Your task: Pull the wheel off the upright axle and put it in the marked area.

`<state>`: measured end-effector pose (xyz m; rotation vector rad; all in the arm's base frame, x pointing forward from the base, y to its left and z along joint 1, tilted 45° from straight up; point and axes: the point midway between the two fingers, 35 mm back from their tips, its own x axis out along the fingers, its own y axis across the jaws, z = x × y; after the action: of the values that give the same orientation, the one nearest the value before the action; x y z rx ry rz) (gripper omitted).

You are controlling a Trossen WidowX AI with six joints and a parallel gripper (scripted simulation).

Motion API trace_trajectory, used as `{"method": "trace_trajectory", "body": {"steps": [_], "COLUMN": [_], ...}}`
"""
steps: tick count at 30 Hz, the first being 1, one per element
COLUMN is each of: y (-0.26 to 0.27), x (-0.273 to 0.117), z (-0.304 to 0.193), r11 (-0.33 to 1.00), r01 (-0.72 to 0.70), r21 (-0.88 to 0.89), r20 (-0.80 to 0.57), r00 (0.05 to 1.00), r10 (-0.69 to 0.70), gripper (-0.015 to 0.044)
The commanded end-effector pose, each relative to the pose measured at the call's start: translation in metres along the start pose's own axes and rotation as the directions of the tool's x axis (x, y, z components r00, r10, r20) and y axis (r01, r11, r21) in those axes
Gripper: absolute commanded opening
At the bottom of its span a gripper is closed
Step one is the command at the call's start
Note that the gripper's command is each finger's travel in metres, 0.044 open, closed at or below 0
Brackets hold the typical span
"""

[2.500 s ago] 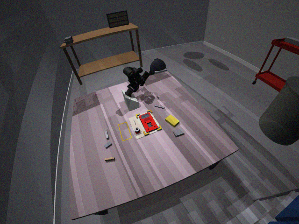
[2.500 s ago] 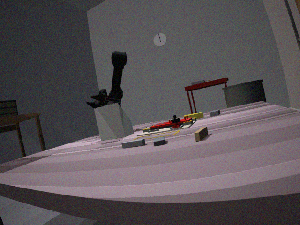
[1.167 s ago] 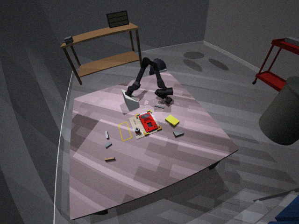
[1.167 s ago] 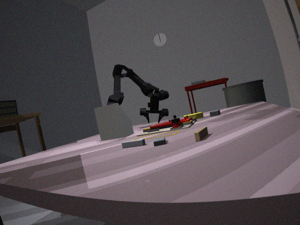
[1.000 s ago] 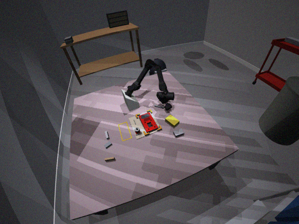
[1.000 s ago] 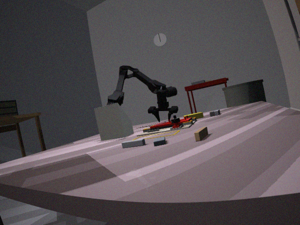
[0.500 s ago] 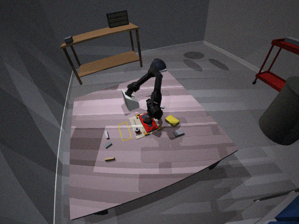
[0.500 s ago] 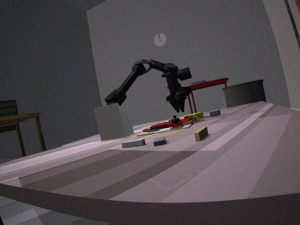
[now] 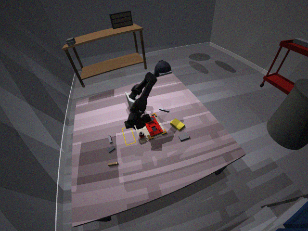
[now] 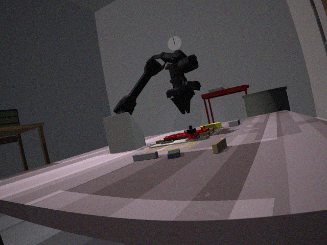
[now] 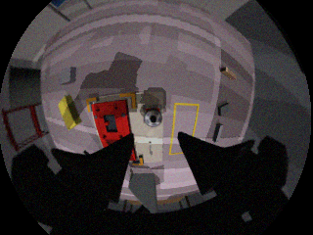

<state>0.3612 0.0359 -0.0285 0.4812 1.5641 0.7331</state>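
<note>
- No writing, brand or label is legible to me on anything here; the surfaces are too coarse for that.
- My gripper (image 10: 184,111) hangs high above the table (image 10: 237,168), pointing down, its fingers part-way spread and holding nothing.
- In my wrist view the two dark fingers frame the scene below, with the wheel (image 11: 152,117) showing in the gap between them, well beneath me.
- The wheel (image 9: 141,134) sits on its upright axle at the near-left corner of the pale base board (image 9: 162,127), just beside the red plate (image 9: 154,125).
- The marked area (image 9: 128,135) is a yellow-outlined rectangle lying on the table, just to the left of the wheel in the top view; nothing lies inside the outline.
- A yellow block (image 9: 177,123) and a grey tile (image 9: 184,136) lie on the far side of the red plate from the outline.
- Two small grey blocks (image 9: 111,148) and a tan block (image 9: 112,163) lie beyond the outline's other side, apart from it.
- A thin dark bar (image 9: 164,109) lies farther back, near my arm's pale mounting block (image 10: 122,136).
- The table's edges are well away from the board on every side.
</note>
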Motion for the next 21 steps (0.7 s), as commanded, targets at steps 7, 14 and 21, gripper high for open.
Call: {"method": "trace_trajectory", "body": {"steps": [7, 14, 21], "y": [0.000, 0.002, 0.003], "x": [0.039, 0.078, 0.075], "z": [0.005, 0.003, 0.003], "r11": [1.000, 1.000, 1.000], "r01": [0.002, -0.002, 0.003], "r21": [0.006, 0.006, 0.001], "r20": [-0.011, -0.012, -0.019], "r00": [1.000, 1.000, 1.000], "r10": [-0.002, 0.002, -0.003], "gripper": [0.0300, 0.0300, 0.0195]}}
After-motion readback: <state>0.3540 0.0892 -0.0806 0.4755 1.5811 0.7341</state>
